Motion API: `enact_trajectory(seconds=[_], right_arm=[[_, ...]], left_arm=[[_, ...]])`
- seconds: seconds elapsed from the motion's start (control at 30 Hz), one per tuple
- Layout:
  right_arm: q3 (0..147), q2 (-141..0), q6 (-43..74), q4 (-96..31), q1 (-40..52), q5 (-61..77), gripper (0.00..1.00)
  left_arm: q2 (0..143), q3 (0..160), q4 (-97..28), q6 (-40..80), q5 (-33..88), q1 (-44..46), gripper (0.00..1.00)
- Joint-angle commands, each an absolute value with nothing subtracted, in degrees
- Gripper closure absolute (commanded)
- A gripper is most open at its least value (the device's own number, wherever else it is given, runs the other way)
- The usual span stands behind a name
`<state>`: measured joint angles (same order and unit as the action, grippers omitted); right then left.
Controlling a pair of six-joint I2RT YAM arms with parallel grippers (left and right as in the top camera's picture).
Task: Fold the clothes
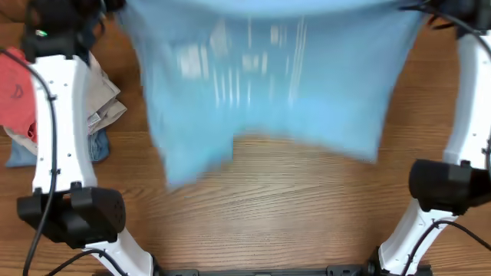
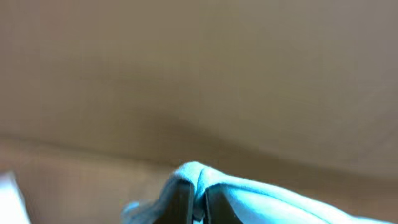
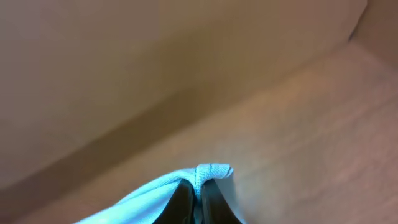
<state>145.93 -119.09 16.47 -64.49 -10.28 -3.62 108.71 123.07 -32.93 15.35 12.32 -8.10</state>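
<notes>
Between the closed fingers of the left pincer (image 2: 198, 198) a fold of the sky-blue T-shirt (image 1: 268, 84) is pinched tight. The right pincer (image 3: 198, 196) clamps another edge likewise, and the cloth (blurred overhead) spreads between them.

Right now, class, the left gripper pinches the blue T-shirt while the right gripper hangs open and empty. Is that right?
No. The right gripper is not open and empty: the right wrist view shows it shut on an edge of the blue T-shirt. The left gripper does pinch the shirt.
</notes>
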Motion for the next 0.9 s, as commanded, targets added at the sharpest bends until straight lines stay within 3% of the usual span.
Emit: enact_trajectory(seconds=[0.0, 0.2, 0.27, 0.4, 0.87], right_arm=[[155.83, -113.54, 16.03, -66.81, -13.06, 0.64, 0.96], [158.82, -113.73, 13.19, -80.68, -13.54, 0.51, 0.96], [156.86, -114.80, 12.38, -87.22, -13.54, 0.56, 0.96], [149.97, -116.31, 10.83, -93.51, -13.54, 0.58, 0.96], [107.85, -116.38, 9.13, -90.13, -13.63, 0.80, 0.96]], left_arm=[[104.44, 138.21, -35.46, 16.43, 16.29, -10.39, 0.96], [104.53, 145.38, -56.10, 13.78, 21.12, -8.78, 0.96], [105.89, 143.44, -68.03, 10.83, 21.04, -6.35, 0.96], [109.78, 137.01, -79.85, 7.57, 20.45, -2.24, 0.96], [121.08, 105.75, -84.53, 4.21, 15.33, 1.56, 0.96]])
